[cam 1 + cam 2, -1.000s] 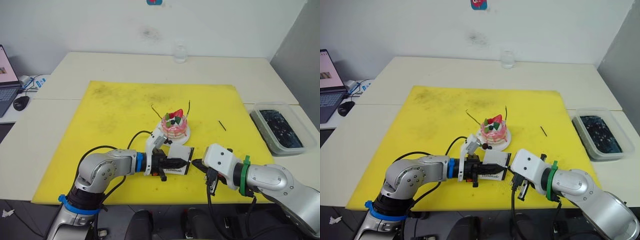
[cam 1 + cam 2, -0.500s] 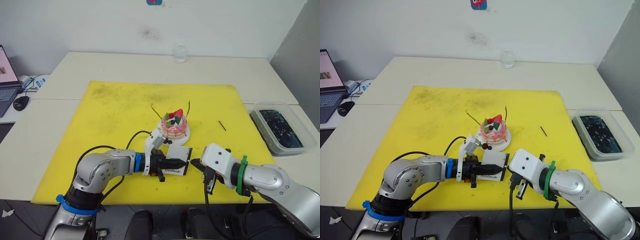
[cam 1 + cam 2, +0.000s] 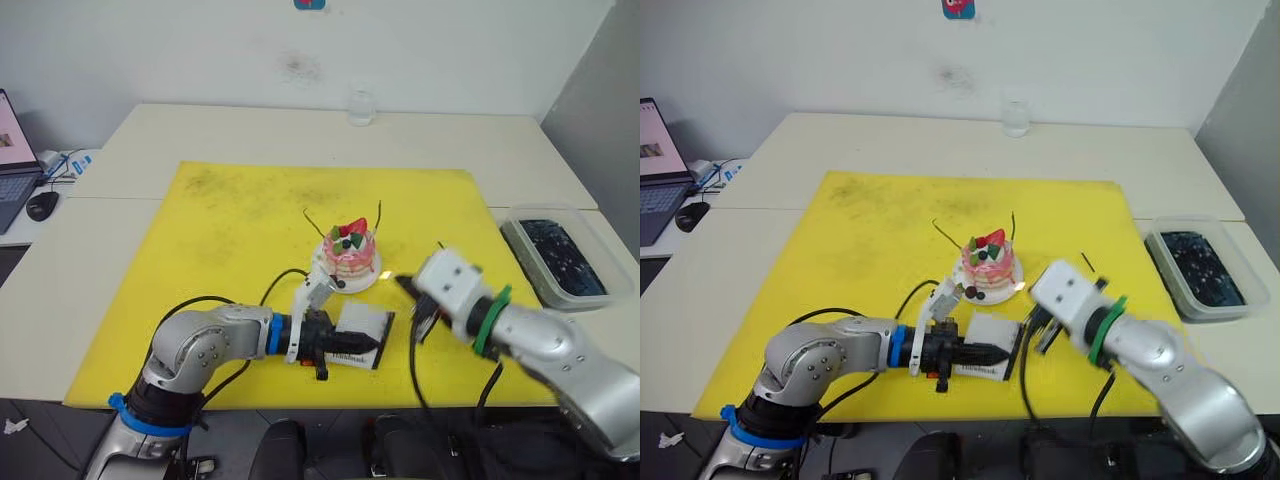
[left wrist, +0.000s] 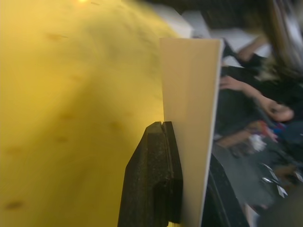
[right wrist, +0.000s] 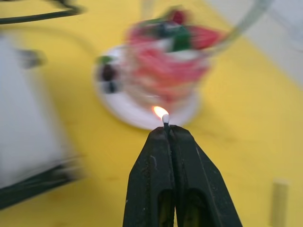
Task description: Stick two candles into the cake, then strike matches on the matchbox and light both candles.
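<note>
Head views: we found the cake (image 3: 351, 253) on its plate near the middle of the yellow mat (image 3: 220, 240), both candles (image 3: 379, 216) standing in it. The left gripper (image 3: 345, 343) was clamped on the matchbox (image 3: 363, 331), just in front of the cake. A spare match (image 3: 440, 246) lay right of the cake.

Left wrist view: we saw the fingers (image 4: 156, 179) pinching the matchbox edge.

Right wrist view: the right gripper (image 5: 165, 128) was closed on a burning match (image 5: 165, 120), its flame just short of the cake.
</note>
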Robot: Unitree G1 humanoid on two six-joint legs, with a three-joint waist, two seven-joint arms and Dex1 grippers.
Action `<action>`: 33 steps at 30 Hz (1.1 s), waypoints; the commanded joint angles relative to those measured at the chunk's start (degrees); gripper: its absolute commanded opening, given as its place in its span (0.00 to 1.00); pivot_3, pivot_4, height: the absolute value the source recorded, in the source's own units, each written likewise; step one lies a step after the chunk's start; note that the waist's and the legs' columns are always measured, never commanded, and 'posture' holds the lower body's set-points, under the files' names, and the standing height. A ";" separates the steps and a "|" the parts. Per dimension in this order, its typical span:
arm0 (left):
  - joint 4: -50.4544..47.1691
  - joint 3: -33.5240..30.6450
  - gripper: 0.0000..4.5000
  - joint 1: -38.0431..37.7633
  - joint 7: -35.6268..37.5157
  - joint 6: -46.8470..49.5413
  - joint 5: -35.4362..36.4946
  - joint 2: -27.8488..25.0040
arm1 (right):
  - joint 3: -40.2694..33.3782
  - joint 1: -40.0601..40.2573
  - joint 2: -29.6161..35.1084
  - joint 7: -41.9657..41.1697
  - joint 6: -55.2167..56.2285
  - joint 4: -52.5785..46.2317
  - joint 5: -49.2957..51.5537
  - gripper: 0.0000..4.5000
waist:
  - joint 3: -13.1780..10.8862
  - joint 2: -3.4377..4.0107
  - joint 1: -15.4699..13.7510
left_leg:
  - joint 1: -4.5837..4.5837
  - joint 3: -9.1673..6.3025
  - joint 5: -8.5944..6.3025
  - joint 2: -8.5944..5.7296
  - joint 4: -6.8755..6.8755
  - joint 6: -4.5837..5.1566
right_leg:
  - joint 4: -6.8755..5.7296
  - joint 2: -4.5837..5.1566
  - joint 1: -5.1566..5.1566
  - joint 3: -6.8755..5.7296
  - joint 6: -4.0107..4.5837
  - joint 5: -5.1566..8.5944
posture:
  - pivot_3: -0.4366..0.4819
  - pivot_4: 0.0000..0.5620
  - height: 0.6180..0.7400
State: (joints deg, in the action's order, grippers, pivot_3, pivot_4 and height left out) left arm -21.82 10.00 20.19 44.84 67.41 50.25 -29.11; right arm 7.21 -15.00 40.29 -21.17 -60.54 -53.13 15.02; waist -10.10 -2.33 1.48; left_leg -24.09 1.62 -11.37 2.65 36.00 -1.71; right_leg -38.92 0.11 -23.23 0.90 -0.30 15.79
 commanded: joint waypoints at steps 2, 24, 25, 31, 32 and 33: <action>-1.49 -3.62 0.00 -1.24 0.05 0.39 1.66 -2.45 | -5.35 -0.58 0.03 -1.26 -1.71 -4.26 2.03 0.00 | 0.00 0.01 0.08 | 0.03 -0.04 0.00 0.04 -0.04 0.00 | -0.01 0.00 -0.01 -0.02 0.03 0.02 | 0.48 0.27 1.00; -1.79 -10.63 0.00 -11.32 -3.96 -2.05 0.72 -6.34 | 15.05 -25.56 -15.63 0.00 7.25 16.81 -3.04 0.00 | -0.01 0.02 0.22 | 0.01 0.00 0.00 0.10 -0.12 0.00 | -0.04 0.05 -0.08 -0.01 0.13 0.06 | 0.48 0.27 1.00; -1.94 -10.73 0.00 -11.46 -3.91 -2.08 0.90 -6.39 | 15.56 -25.81 -16.14 -0.15 7.77 17.26 -3.40 0.00 | -0.01 0.02 0.21 | 0.00 0.00 0.00 0.10 -0.12 0.00 | -0.03 0.05 -0.08 -0.02 0.13 0.06 | 0.48 0.27 1.00; -2.53 -14.23 0.00 -11.76 -2.60 0.30 6.10 -7.60 | 16.36 -26.83 -18.13 -1.47 9.94 18.39 -4.61 0.00 | -0.01 0.02 0.22 | 0.02 -0.01 0.00 0.11 -0.09 0.00 | -0.07 0.06 -0.07 -0.04 0.11 0.04 | 0.48 0.27 1.00; -2.28 -15.64 0.00 -11.53 -2.66 1.41 8.00 -7.79 | 16.19 -26.89 -18.20 -1.86 10.26 18.44 -4.65 0.00 | -0.01 0.02 0.22 | 0.02 -0.02 0.00 0.12 -0.09 0.00 | -0.07 0.06 -0.07 -0.04 0.11 0.04 | 0.48 0.27 1.00; -1.94 -16.88 0.00 -11.23 -2.66 2.62 9.86 -8.11 | 16.03 -26.99 -18.20 -2.26 10.61 18.49 -4.68 0.00 | -0.01 0.02 0.23 | 0.02 -0.01 0.00 0.12 -0.08 0.00 | -0.07 0.06 -0.07 -0.04 0.11 0.04 | 0.48 0.27 1.00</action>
State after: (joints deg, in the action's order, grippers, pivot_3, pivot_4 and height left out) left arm -22.52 -3.79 8.56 41.82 68.61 56.48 -36.45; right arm 23.89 -40.65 22.24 -22.74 -51.54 -33.56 11.21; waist -10.12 -2.30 1.71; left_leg -24.06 1.62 -11.37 2.77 35.92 -1.71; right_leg -38.99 0.17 -23.30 0.86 -0.19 15.83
